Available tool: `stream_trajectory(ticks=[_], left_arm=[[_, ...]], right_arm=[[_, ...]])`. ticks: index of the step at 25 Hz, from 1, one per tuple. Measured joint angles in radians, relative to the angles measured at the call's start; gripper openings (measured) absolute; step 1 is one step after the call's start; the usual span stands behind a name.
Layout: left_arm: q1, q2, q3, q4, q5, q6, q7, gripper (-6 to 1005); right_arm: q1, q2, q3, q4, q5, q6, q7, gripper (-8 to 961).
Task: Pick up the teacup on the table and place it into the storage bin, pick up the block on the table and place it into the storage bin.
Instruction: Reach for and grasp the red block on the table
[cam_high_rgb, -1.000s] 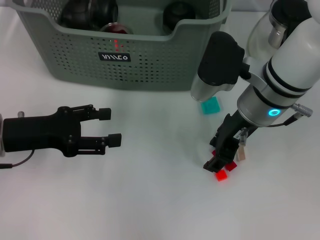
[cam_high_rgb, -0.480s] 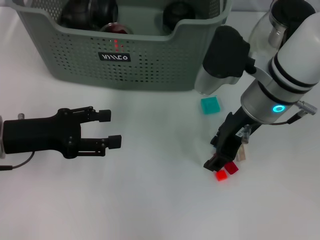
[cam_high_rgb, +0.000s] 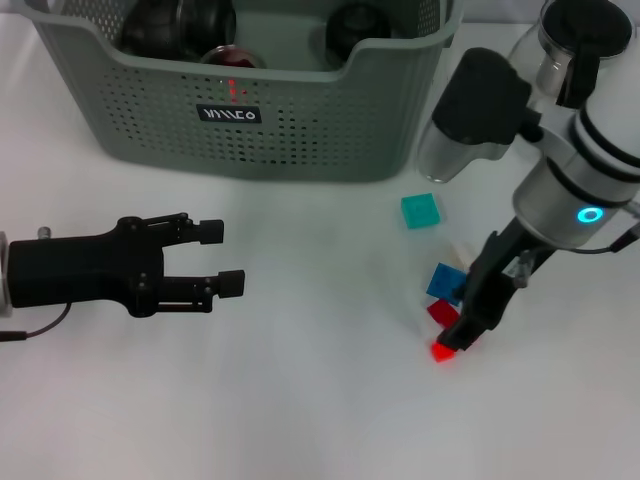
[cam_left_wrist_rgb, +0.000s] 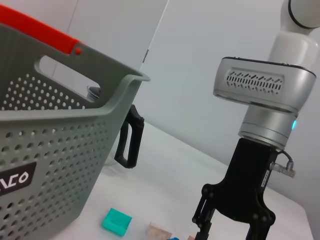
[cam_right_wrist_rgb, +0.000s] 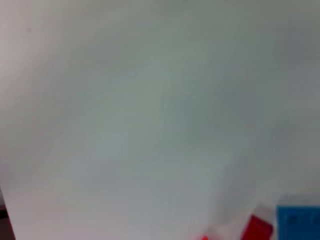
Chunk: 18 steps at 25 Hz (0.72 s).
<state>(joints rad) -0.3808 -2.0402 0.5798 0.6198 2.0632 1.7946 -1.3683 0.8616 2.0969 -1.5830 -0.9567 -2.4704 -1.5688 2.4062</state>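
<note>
The grey-green storage bin (cam_high_rgb: 300, 130) stands at the back, and dark rounded vessels (cam_high_rgb: 185, 20) that look like teacups lie inside it. No teacup shows on the table. Several small blocks lie right of centre: teal (cam_high_rgb: 421, 211), blue (cam_high_rgb: 444, 281), dark red (cam_high_rgb: 441, 312) and bright red (cam_high_rgb: 438, 352). My right gripper (cam_high_rgb: 460, 338) points down, its tips just beside the bright red block. In the left wrist view its fingers (cam_left_wrist_rgb: 205, 220) stand apart, open. My left gripper (cam_high_rgb: 228, 258) rests open at the left, holding nothing.
A glass teapot (cam_high_rgb: 545, 45) with a black handle (cam_left_wrist_rgb: 129, 140) stands right of the bin, behind my right arm. A beige block (cam_left_wrist_rgb: 159, 232) lies by the teal block (cam_left_wrist_rgb: 117, 221). The right wrist view shows white table with the red (cam_right_wrist_rgb: 257, 227) and blue (cam_right_wrist_rgb: 298, 222) blocks.
My right arm has swung to the right, uncovering the blue block; its gripper tips now sit right of the red blocks. The left arm has not moved.
</note>
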Motion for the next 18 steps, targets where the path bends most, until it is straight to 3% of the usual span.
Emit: stream_trajectory(ticks=[18], left_arm=[[-0.003, 0.0, 0.0, 0.0, 0.0, -0.011, 0.001, 861]], right_arm=[[0.001, 0.007, 0.034, 0.065, -0.012, -0.005, 0.009, 683]])
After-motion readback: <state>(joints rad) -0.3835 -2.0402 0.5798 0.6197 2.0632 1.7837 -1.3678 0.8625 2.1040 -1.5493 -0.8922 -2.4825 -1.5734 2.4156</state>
